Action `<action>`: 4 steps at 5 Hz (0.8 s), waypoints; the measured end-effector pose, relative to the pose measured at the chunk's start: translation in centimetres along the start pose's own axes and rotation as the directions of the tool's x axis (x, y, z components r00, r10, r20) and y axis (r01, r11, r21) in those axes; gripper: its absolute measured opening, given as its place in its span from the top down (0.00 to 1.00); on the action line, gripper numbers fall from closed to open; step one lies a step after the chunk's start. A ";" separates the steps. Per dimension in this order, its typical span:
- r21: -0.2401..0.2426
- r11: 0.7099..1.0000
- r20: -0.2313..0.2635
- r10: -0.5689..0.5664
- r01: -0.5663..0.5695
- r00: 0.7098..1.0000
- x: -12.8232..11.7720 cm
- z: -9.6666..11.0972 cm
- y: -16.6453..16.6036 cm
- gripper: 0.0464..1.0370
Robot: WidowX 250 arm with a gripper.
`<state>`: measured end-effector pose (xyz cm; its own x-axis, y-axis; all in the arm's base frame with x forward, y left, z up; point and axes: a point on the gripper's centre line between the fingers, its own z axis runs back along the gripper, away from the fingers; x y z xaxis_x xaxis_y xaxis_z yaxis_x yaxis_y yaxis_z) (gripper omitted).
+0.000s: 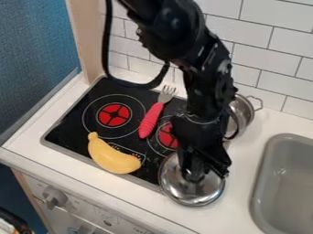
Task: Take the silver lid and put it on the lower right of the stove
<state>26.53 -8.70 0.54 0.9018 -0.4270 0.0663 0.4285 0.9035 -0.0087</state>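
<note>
From here I see the claw (205, 167) over the silver lid (188, 194) at the near right corner of the stove (73, 119), but can't tell how far it's open or whether it has hold of anything. The banana (113, 157) lies left of the lid, and the fork (149, 121) lies farther back on the stove.

White counter (241, 155); black stove (68, 124) and grey sink (265, 160) set in. On stove: yellow banana (113, 158) at near edge, pink-handled fork (150, 120) between burners. Metal pot (245, 111) on counter, right of stove. Silver lid (198, 195) over stove's lower right corner; contact unclear.
</note>
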 end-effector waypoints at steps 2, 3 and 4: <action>-0.030 0.999 -0.014 0.009 -0.010 1.000 -1.3 1.5 0.6 0.36; 0.000 1.000 -0.041 0.000 0.000 0.999 -1.3 1.9 1.2 0.08; 0.037 0.999 -0.037 -0.019 0.020 0.999 -1.1 3.5 1.2 0.03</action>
<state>25.83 -7.01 3.94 0.8950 -0.4451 0.0290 0.4443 0.8954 0.0300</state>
